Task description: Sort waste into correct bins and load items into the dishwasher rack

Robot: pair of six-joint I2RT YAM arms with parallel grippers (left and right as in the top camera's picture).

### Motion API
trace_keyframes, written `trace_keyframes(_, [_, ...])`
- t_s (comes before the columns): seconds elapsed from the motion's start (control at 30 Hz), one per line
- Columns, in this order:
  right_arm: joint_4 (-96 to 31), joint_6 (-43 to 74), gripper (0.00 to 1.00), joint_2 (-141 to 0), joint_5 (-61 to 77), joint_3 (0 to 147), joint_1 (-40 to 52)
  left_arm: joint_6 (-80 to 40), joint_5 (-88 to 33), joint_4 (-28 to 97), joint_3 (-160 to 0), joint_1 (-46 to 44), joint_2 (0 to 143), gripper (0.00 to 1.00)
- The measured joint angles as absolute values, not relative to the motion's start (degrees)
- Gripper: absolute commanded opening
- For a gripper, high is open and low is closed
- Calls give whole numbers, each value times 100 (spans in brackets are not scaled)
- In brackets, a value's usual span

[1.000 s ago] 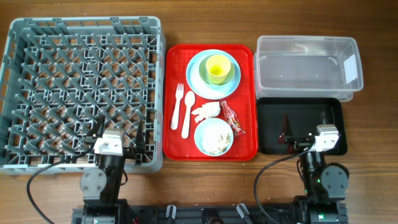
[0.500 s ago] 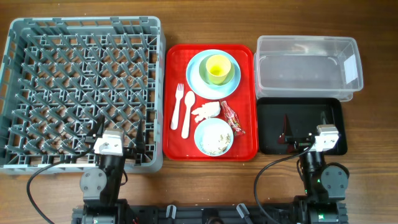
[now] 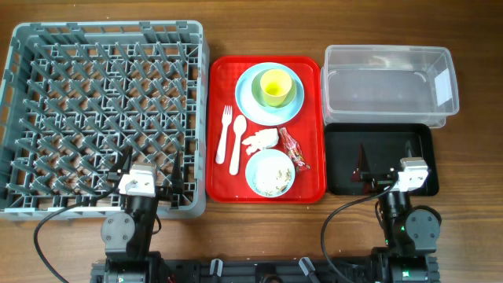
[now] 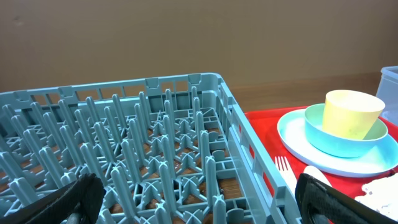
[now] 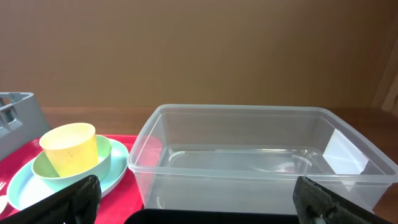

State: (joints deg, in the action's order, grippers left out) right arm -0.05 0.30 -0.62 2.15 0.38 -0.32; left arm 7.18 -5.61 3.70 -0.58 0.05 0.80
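The grey dishwasher rack took up the left side of the wooden table, and nothing lay among its upright pegs. The left gripper hung over the rack's near edge, jaws spread wide and holding nothing.

Just right of the rack sat the red serving tray. At its far end was the pale blue plate, carrying a pale green bowl with the yellow-green cup upright inside it. The white fork and white spoon lay side by side along the tray's left side. Beside them was the crumpled white napkin, and just right of that the red snack wrapper. At the near end stood the white-blue bowl, with pale food scraps in it.

Right of the red tray, the clear plastic tub sat at the far side with a white label on its right wall. The black tray lay just in front of it. The right gripper hung over the black tray, jaws fully apart and holding nothing.
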Motion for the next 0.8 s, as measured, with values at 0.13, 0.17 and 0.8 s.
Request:
trace_keyframes(0.13, [-5, 27, 100, -62, 215, 38, -32, 725, -561, 239, -58, 3, 78, 100])
trace_keyframes(0.17, [-5, 30, 100, -62, 215, 38, -32, 725, -561, 303, -58, 3, 78, 100])
trace_keyframes(0.8, [-1, 30, 100, -75, 215, 36, -32, -261, -1278, 4407, -6318, 3, 2816, 100])
